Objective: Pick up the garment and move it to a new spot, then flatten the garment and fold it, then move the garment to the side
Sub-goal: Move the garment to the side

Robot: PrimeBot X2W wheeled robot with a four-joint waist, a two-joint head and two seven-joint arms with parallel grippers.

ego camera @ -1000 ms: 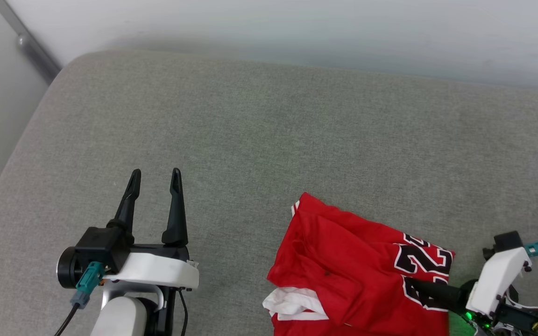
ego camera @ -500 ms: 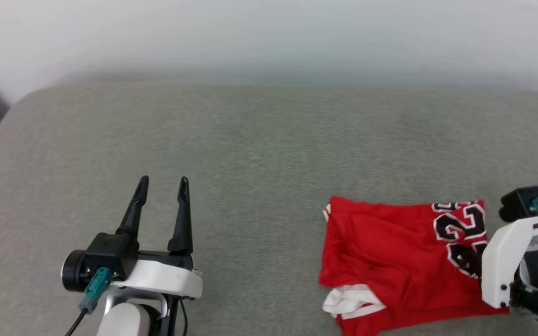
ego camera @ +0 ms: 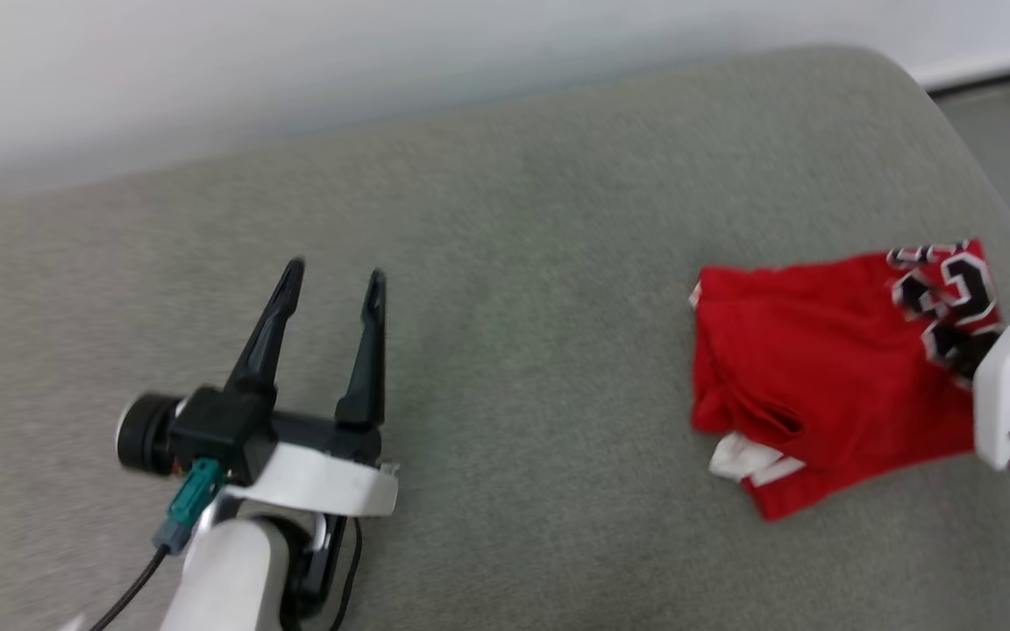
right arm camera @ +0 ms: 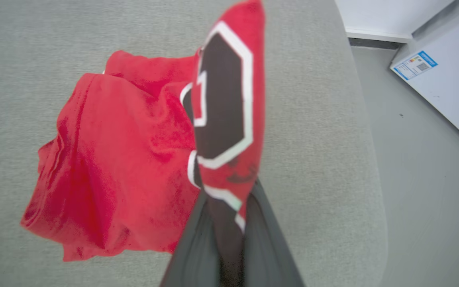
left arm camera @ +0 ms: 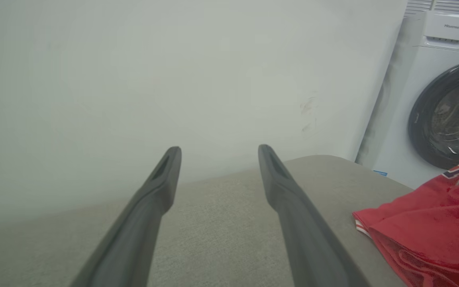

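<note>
The garment is a red shirt with black, white-outlined print, bunched on the grey cushion near its right end. Its edge also shows in the left wrist view. My right gripper is shut on a raised fold of the garment that carries the black print; the rest trails down onto the cushion. In the head view that arm's white wrist housing overlaps the garment's right side. My left gripper is open and holds nothing, well to the garment's left, above the cushion.
A pale wall runs behind the cushion. The cushion's rounded right edge drops to grey floor. A white front-loading washing machine stands beyond that end, against the wall.
The head view has swung right, from the cushion's left corner to its right corner. The garment, still held by my right gripper, now lies farther from my left gripper, near the right end.
</note>
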